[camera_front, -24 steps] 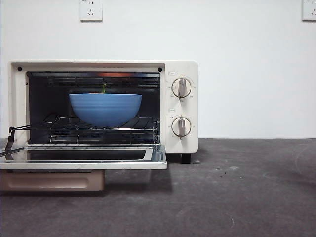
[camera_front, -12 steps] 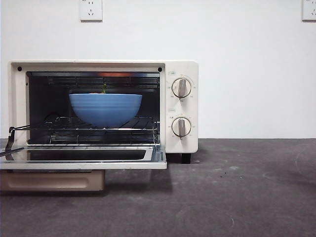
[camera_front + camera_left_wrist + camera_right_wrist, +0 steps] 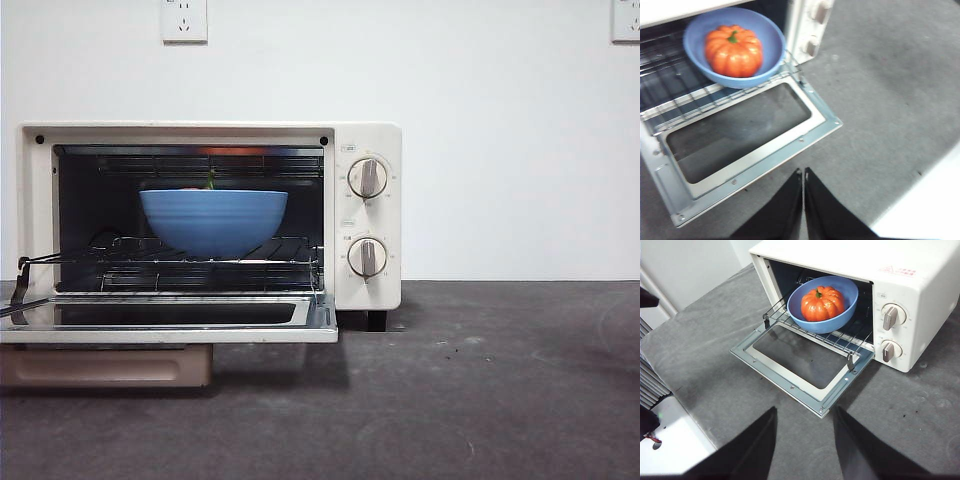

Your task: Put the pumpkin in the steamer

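1. Desk (image 3: 480,400): dark grey, matte, lightly scuffed; a white ledge shows at its edge in both wrist views.
2. Steamer (image 3: 365,135): cream-white box, two round knobs (image 3: 367,178) on the panel at one side of its front. Door (image 3: 165,325) folded down flat, metal frame around a dark glass pane. The front view hides the cavity floor behind the rack.
3. Rack (image 3: 785,317): thin wire grid, drawn partly out over the door.
4. Bowl (image 3: 213,218): blue, ribbed, wide; stands on the rack inside the cavity.
5. Pumpkin (image 3: 822,303): glossy orange, ribbed, green stem; sits in the bowl within the steamer. From the front only the stem tip (image 3: 210,182) clears the rim.
6. Left hand (image 3: 803,175): black jaws pressed together, holding nothing, above the desk just off the door's edge.
7. Right hand (image 3: 805,417): black jaws spread apart, holding nothing, well back from the steamer; tips blurred.
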